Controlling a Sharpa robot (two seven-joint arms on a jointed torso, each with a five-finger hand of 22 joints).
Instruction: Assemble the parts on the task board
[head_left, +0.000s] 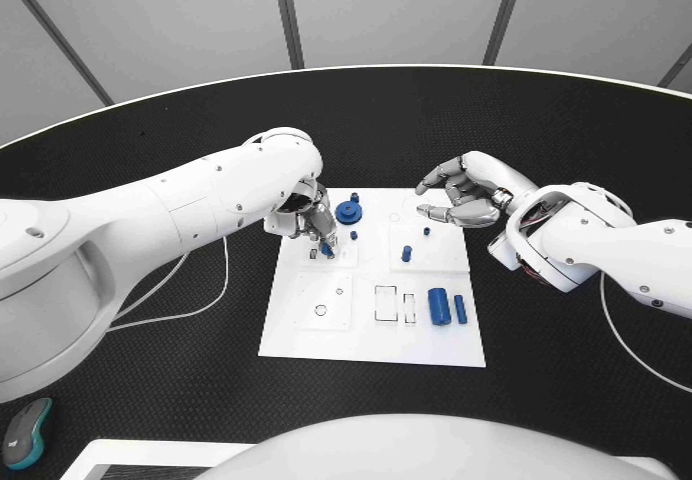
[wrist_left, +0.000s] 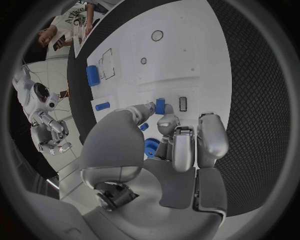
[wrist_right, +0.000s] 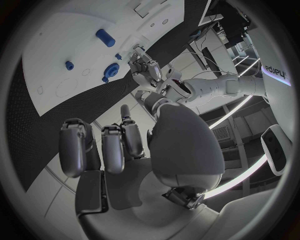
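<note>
Left hand (head_left: 307, 222) pinches a small blue peg (head_left: 327, 249) over the task board (head_left: 372, 340); right hand (head_left: 464, 192) hovers open, holding nothing. Keep the peg upright and lower slowly.

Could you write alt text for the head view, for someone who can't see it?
The left hand holds a small blue part over the white task board on a black table. The right hand hovers beside it, holding nothing.

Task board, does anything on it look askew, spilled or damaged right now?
Nothing stands out. The task board lies flat and square on the table, two blue cylinders rest side by side near its right edge, and the blue gear sits by the left hand.
</note>
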